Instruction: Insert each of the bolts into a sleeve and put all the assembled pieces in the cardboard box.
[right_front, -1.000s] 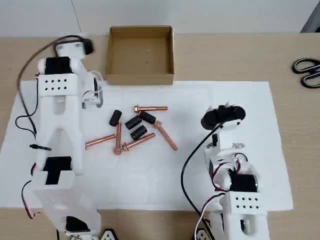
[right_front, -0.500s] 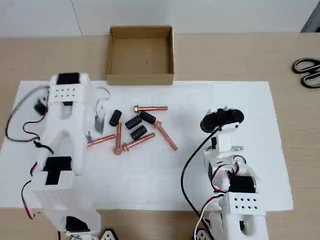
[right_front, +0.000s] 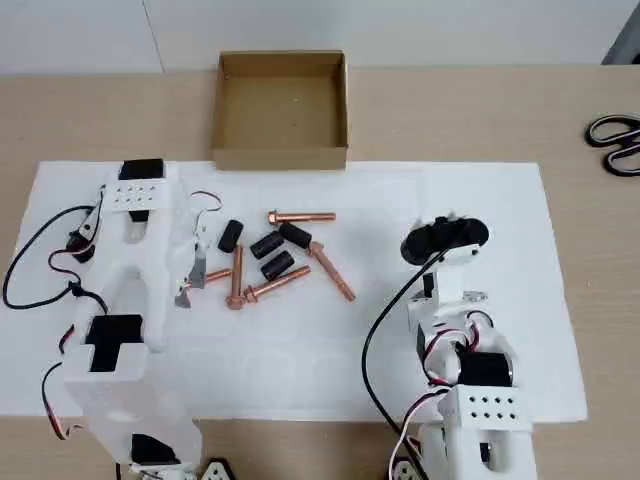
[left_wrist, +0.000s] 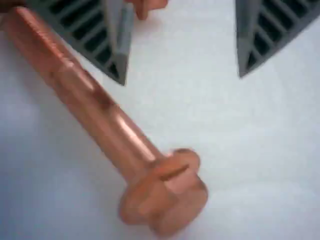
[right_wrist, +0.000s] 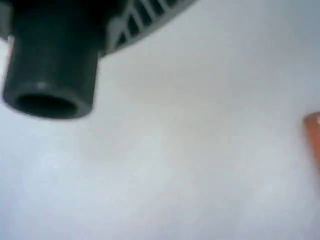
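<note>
Five copper bolts (right_front: 300, 216) and four black sleeves (right_front: 265, 244) lie loose on the white sheet (right_front: 500, 200) in front of the cardboard box (right_front: 280, 158); I'd judge that nothing is assembled yet. The left pincer (left_wrist: 181, 79) is spread wide and low over the end bolt (left_wrist: 100, 115), in front of the box's left corner. One finger (left_wrist: 95, 35) overlaps its shank, probably lining up a grasp. Well to the box's right-front, the right pincer (right_wrist: 65, 30) grips a fifth sleeve (right_wrist: 50, 65) with its bore exposed, apparently ready to receive that bolt.

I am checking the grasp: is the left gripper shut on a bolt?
No, the left gripper is open, its fingers apart, and the bolt lies free on the sheet.
</note>
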